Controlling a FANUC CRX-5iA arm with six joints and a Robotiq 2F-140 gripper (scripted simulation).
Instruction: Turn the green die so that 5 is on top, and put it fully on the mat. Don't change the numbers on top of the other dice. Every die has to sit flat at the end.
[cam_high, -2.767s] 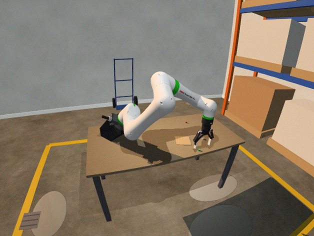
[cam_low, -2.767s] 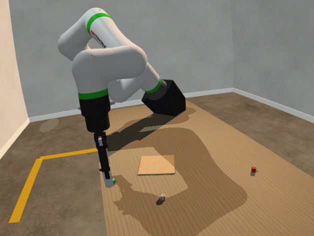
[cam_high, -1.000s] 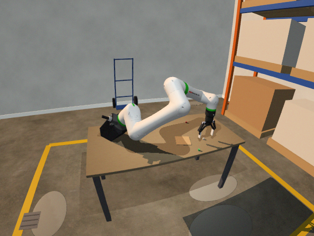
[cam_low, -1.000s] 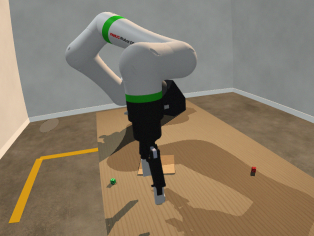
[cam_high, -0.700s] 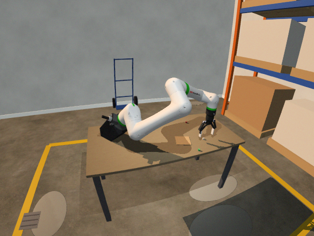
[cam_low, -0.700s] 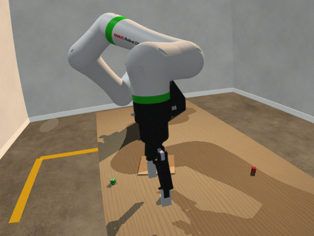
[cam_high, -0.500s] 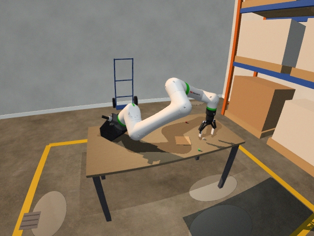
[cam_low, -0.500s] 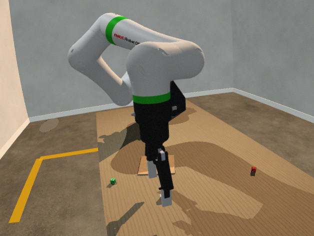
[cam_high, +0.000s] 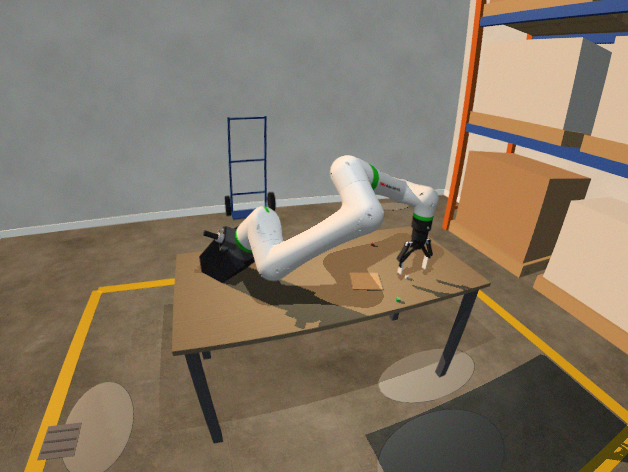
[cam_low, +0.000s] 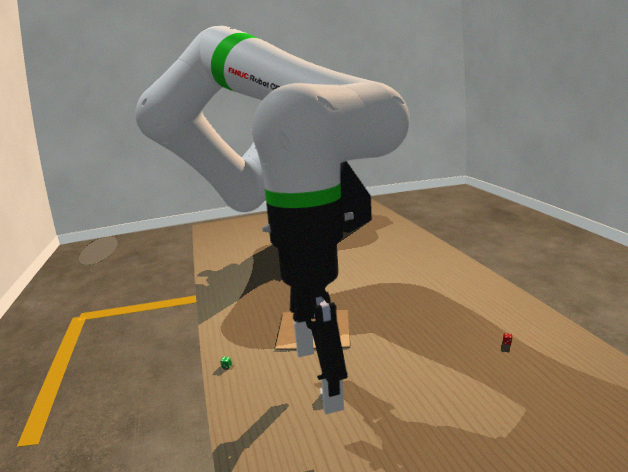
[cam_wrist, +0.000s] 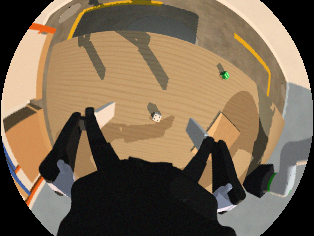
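1. Top view: noted the wooden table (cam_high: 213, 324) carrying the white arm (cam_high: 314, 228) on its black base (cam_high: 215, 261). Found the gripper (cam_high: 413, 267) pointing down over the right part of the table, fingers spread wide with nothing between them. Observed a small white die (cam_high: 408, 278) directly beneath the fingertips. Located the mat (cam_high: 366, 280) just left of the gripper, lying flat. Located the green die (cam_high: 398, 299) off the mat, near the table's front edge, apart from the gripper. Recorded a red die (cam_high: 373, 245) further back on the table. Top faces too small to read. Noted a blue hand truck (cam_high: 246, 160) against the wall and a shelf rack (cam_high: 463, 116) with cartons on the right.

2. Exterior view: found the gripper (cam_low: 319, 373) seen edge-on, fingers (cam_low: 332, 400) fully apart, holding nothing. Mat (cam_low: 284, 337) partly hidden behind the gripper. Green die (cam_low: 225, 362) resting on bare table left of the mat, near the table's edge. Red die (cam_low: 506, 339) well apart, on the far right. White die hidden behind the near finger. Pips unreadable.

3. Wrist view: found both fingers splayed to either side, gap unoccupied. White die (cam_wrist: 156, 117) seen between them on the table below, not touched. Green die (cam_wrist: 225, 74) up and to the right, clear of the mat's corner (cam_wrist: 226, 127).
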